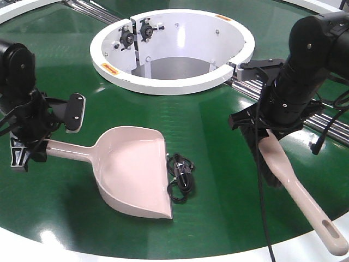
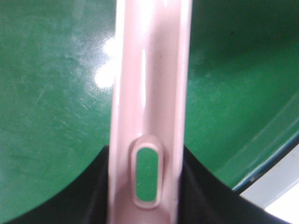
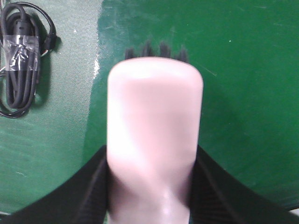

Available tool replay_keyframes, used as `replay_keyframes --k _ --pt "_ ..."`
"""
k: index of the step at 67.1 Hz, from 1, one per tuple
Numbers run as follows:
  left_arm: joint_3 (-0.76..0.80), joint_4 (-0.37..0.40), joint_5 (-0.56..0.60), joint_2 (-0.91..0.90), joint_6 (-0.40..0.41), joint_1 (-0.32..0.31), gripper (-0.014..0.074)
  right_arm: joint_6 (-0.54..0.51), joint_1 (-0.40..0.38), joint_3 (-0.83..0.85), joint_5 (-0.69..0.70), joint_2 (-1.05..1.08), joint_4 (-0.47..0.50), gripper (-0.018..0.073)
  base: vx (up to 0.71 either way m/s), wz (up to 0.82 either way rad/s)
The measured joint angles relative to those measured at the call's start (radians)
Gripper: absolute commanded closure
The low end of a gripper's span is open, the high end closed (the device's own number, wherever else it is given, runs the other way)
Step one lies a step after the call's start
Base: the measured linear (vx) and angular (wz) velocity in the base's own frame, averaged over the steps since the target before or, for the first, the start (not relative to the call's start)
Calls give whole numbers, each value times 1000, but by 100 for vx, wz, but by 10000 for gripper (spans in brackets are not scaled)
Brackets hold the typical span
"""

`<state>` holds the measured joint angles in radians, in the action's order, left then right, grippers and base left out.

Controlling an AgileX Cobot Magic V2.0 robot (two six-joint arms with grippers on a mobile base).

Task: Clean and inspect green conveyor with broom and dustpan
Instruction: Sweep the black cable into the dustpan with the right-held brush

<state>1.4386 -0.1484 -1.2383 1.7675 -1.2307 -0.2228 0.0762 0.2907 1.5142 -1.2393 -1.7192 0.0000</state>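
Green conveyor [image 1: 218,120] belt, glossy, rings a white hub [image 1: 163,82] on the far side. At the left, the low left gripper [image 1: 38,144] clamps the handle of the dustpan [image 1: 133,174], whose scoop rests mid-belt. At the right, the right gripper [image 1: 265,136] angles down and grips the broom [image 1: 297,191], bristles downward. A black cable bundle [image 1: 180,174] lies just beside the scoop's mouth.

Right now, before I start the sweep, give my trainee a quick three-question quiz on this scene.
1. True or false: the left jaws are shut on the handle of the dustpan.
2. What lies on the green conveyor beside the dustpan's mouth? A) a bundled black cable B) a bottle C) a rag
3. Fill in: the right jaws hold the ____.
Key: 1 true; 2 A; 3 broom.
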Motion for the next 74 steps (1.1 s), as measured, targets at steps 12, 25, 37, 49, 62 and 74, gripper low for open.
replay_keyframes --k 12,25,37,49,62,74 --pt "0 0 0 0 0 0 603 0 0 0 0 0 0 563 0 0" --pt "0 1 0 0 0 0 603 0 0 0 0 0 0 563 0 0" --pt "0 2 0 0 0 0 603 0 0 0 0 0 0 563 0 0" --pt "0 2 0 0 0 0 603 0 0 0 0 0 0 563 0 0" --pt "0 2 0 0 0 0 603 5 0 0 0 -21 -16 563 0 0" --pt "0 3 0 0 0 0 603 38 0 0 4 -125 9 563 0 0"
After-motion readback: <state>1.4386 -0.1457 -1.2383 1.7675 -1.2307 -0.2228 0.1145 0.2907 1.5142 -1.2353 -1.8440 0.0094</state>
